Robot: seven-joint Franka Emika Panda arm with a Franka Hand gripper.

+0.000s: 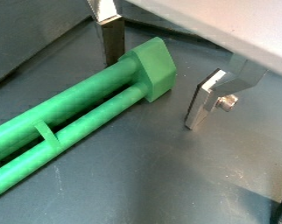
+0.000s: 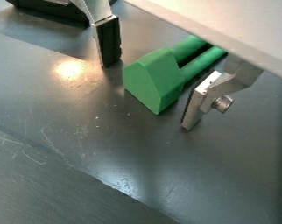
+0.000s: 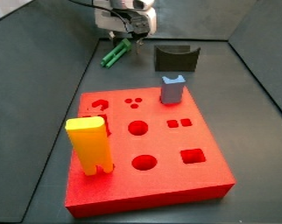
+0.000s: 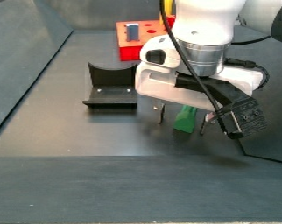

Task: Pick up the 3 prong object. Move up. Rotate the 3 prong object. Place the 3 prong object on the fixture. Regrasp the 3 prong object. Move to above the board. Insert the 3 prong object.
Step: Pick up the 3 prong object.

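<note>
The gripper (image 2: 150, 79), two flat silver plates with dark pads, stands spread apart and low over the floor, one finger (image 1: 109, 37) on each side of the block end of the 3 prong object (image 1: 79, 114), a slim green plastic bar lying flat; in both wrist views the plates flank the block head with a gap on either side, so nothing is clamped yet; I judge this straddle is the set-up for the pick, the head giving the pads flat faces to close on; the long rods trail away along the floor, and the far end is out of the wrist views. The floor (image 2: 61, 166) is dark grey, matt and finely scratched, with a soft glare spot. Farther off in a side view sits the fixture (image 3: 175, 59), a dark notched block, unoccupied; beyond it in that view lies the board (image 3: 167, 153), a thick red slab with cut-out holes, carrying a tall yellow block (image 3: 88, 144) and a grey-blue block (image 3: 172, 89); dark walls enclose the floor.
</note>
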